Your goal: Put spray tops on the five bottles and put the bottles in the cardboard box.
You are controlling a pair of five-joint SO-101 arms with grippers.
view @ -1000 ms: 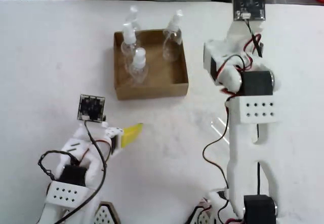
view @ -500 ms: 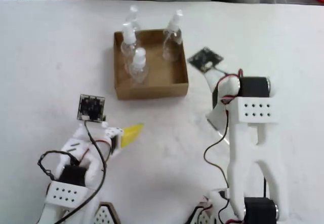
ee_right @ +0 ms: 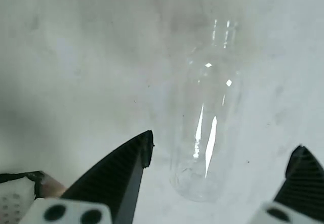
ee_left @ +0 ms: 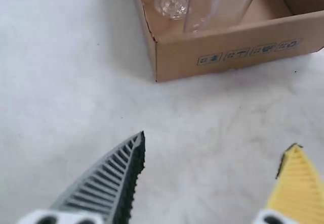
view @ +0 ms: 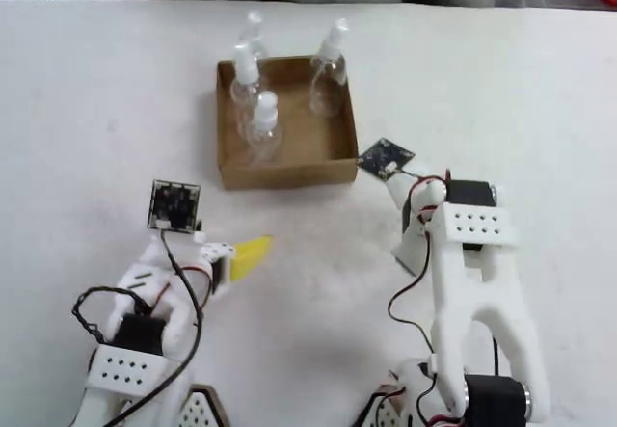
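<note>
Spray-topped bottles (view: 246, 72) (view: 262, 123) (view: 331, 75) (view: 253, 30) — four; uncapped bottle (ee_right: 205, 133), one; cardboard box (view: 289, 171), one; arms (view: 145, 311) (view: 472, 273) — two.

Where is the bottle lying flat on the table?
In the right wrist view the bottle lies between the open fingers of the right gripper, near the cardboard box's front right corner.

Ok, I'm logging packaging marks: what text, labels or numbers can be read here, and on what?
Cardboard box: a row of small printed marks on its outer wall, too small and blurred to read.
Clear bottle: no label or print visible.
Nothing else carries readable text.
</note>
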